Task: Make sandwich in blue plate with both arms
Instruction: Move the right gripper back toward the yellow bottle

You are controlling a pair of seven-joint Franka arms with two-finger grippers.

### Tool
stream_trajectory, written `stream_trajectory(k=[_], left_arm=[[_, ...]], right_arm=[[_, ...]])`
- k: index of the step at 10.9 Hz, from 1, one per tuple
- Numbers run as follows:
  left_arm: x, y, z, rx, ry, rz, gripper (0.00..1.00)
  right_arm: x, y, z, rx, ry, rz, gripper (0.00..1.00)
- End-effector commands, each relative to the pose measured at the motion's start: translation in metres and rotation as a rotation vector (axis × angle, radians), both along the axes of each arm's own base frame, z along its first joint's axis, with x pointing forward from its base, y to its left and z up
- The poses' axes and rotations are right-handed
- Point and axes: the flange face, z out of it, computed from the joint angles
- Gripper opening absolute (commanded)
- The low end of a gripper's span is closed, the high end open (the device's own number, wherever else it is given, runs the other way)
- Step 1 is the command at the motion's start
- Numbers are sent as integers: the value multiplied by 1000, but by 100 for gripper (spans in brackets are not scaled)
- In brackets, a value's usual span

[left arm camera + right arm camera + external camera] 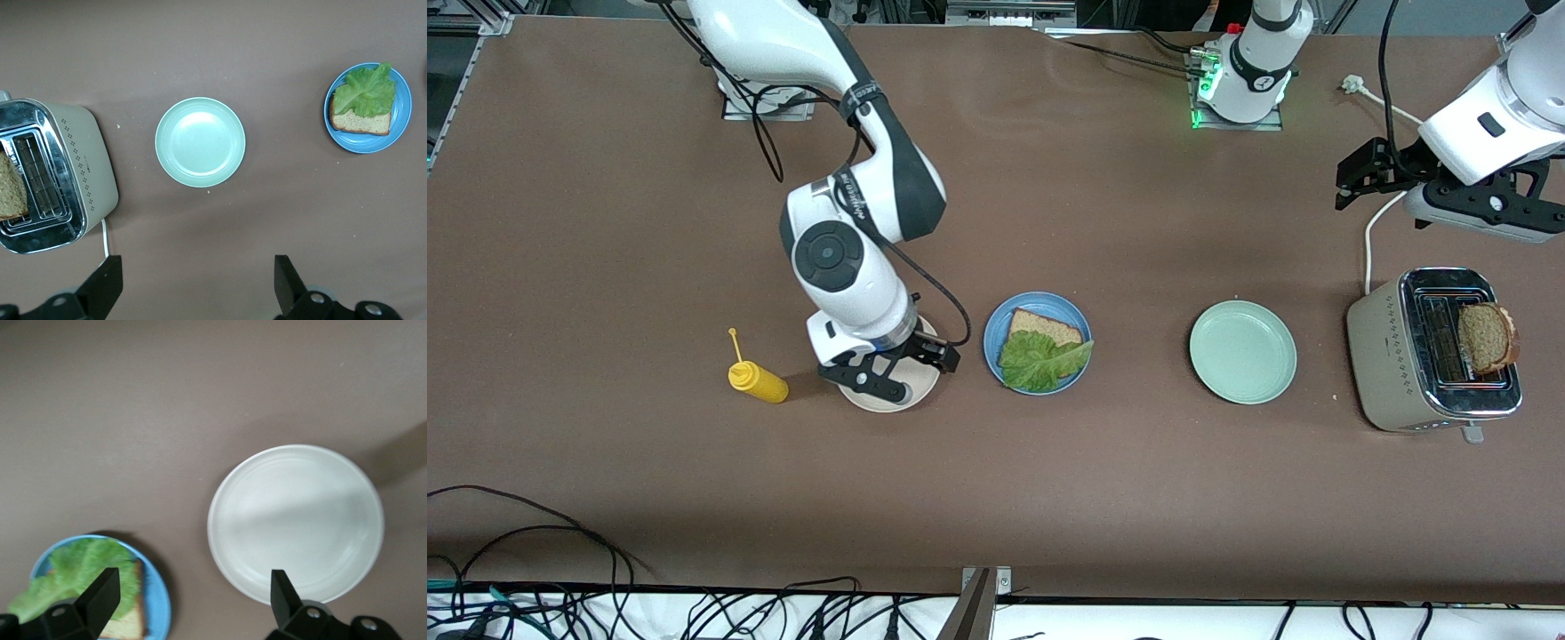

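Toaster (1392, 356): holding the second slice (1487, 336), which is leaning out of its slot and risking a slip when gripped.
Blue plate (996, 356): carrying bread (1045, 325) under lettuce (1040, 363); the loose leaf is risking a shift under the top slice.
Right gripper (891, 366): hanging, jaws apart, over the beige plate (871, 400).
Left gripper (1369, 178): hovering, jaws apart, over bare table near the toaster.

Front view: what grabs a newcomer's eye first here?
The round sky-blue plate mid-table, holding a brown bread slice topped with ruffled green lettuce. Next, the beige chrome-topped toaster at the left arm's end, a second brown slice sticking out of its slot. The open right gripper hovers over a beige plate.
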Motion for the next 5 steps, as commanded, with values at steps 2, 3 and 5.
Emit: stream_trajectory(k=[2,3,5], left_arm=[[2,5,6,4,-2,3,100],[2,5,6,3,-2,3,100],[2,5,6,3,-2,4,100]], right_arm=[[1,-76,25,0,54,286,100],[-3,-89,36,9,80,386,100],[-7,-122,66,11,108,525,100]])
